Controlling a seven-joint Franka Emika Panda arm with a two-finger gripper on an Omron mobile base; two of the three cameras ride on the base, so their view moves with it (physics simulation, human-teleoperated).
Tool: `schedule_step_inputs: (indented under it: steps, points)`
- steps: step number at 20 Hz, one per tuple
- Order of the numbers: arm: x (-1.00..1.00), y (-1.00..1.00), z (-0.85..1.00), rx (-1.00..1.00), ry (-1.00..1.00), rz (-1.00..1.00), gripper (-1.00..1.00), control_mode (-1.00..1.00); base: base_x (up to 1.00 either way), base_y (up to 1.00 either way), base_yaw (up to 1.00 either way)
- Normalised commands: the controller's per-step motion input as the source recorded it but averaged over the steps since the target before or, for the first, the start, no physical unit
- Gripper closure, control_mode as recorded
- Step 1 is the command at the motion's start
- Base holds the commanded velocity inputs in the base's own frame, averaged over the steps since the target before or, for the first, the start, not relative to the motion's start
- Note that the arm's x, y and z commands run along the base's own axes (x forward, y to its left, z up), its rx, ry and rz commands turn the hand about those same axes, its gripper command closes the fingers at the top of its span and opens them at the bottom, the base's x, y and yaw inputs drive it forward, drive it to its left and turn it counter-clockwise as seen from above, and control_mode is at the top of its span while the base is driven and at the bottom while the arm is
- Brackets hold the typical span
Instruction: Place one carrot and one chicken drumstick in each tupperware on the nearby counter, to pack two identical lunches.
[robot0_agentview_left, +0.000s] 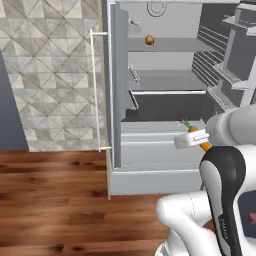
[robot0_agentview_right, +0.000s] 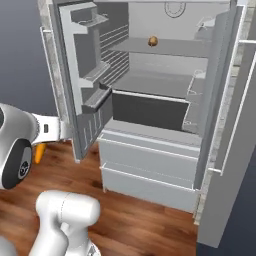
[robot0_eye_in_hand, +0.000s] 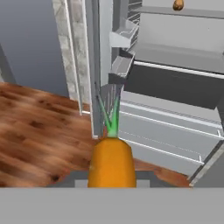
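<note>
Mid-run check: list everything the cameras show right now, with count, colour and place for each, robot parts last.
carrot: one, orange with green top, held in the gripper, in front of the open fridge
small round item: one, brown, on an upper fridge shelf
fridge: one, grey, doors open, drawers at the bottom
floor: reddish-brown wood planks
wall: beige patterned tiles, left of the fridge
gripper: one, shut on the carrot
arm: one, white with dark joints

My arm is hiding most of the carrot (robot0_agentview_left: 204, 144) in the left base view, and its lower end is running off the hand view's bottom. My fingertips are showing beside the carrot. The brown item (robot0_agentview_right: 153, 41) on the fridge shelf is showing too small to identify.
</note>
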Motion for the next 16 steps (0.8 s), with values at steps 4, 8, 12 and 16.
schedule_step_inputs:
  steps: [4,8,12,16]
  points:
    - [0.0,0.0,0.0,0.0,0.0,0.0,1.0,1.0,-0.97,0.39,0.59]
    - [0.0,0.0,0.0,0.0,0.0,0.0,1.0,1.0,-0.89,0.28,0.67]
    - [0.0,0.0,0.0,0.0,0.0,0.0,1.0,1.0,-0.94,0.21,0.65]
    - [0.0,0.0,0.0,0.0,0.0,0.0,1.0,1.0,-1.0,0.18,0.58]
